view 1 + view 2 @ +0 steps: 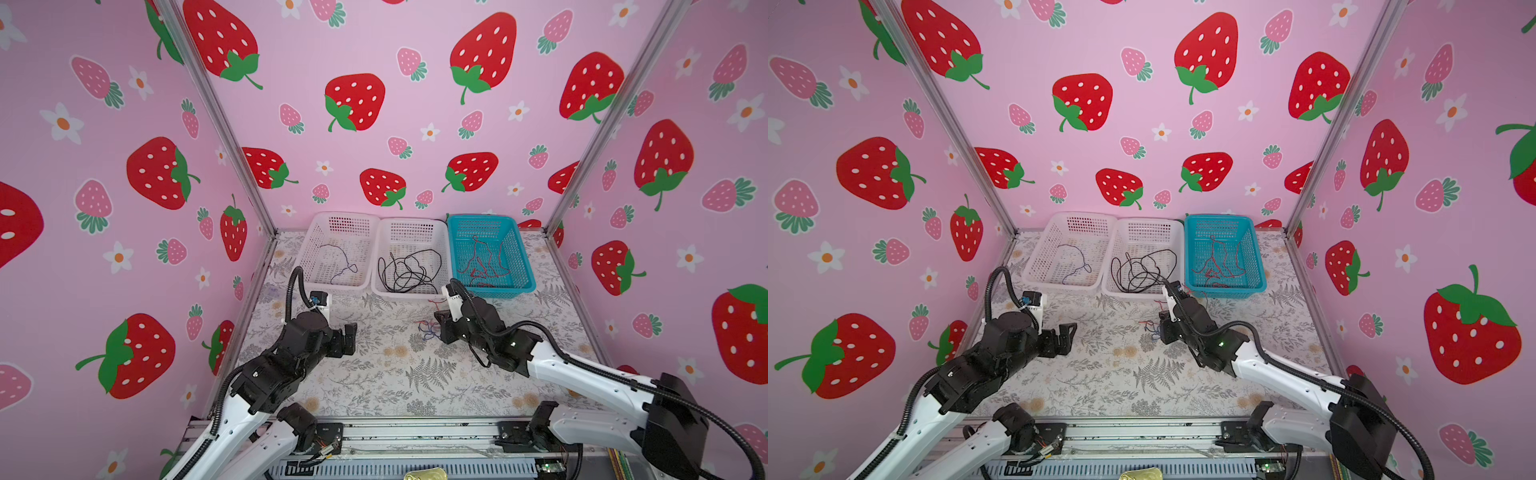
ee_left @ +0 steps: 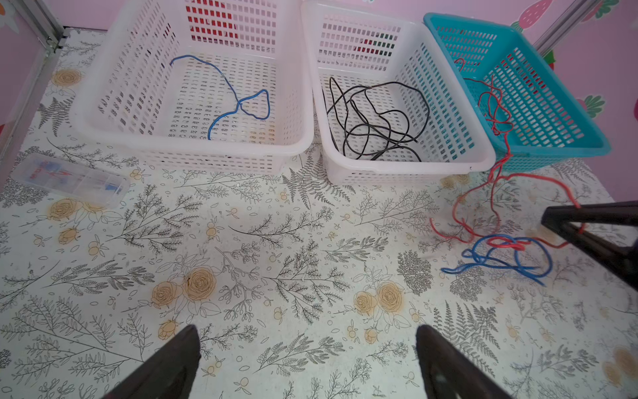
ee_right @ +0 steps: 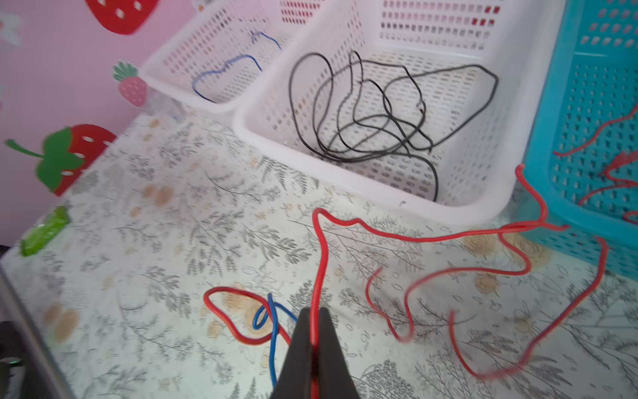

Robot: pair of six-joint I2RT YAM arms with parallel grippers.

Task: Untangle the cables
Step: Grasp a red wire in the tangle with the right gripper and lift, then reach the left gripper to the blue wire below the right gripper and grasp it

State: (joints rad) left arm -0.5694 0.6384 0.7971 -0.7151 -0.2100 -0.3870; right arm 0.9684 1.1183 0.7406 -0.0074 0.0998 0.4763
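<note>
Right wrist view: red cable point(image 3: 379, 235) clamped in right gripper point(image 3: 312, 312), knotted with blue cable point(image 3: 273, 331); black cables point(image 3: 362, 121) binned at table's point(image 3: 172, 241) far edge; left gripper point(image 2: 307, 333) agape, empty.

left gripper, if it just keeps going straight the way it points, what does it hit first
Likely the bare table: the open left gripper seems angled down at it. Past that, the front corner of the middle white basket. The red-blue cable tangle lies off its line.
</note>
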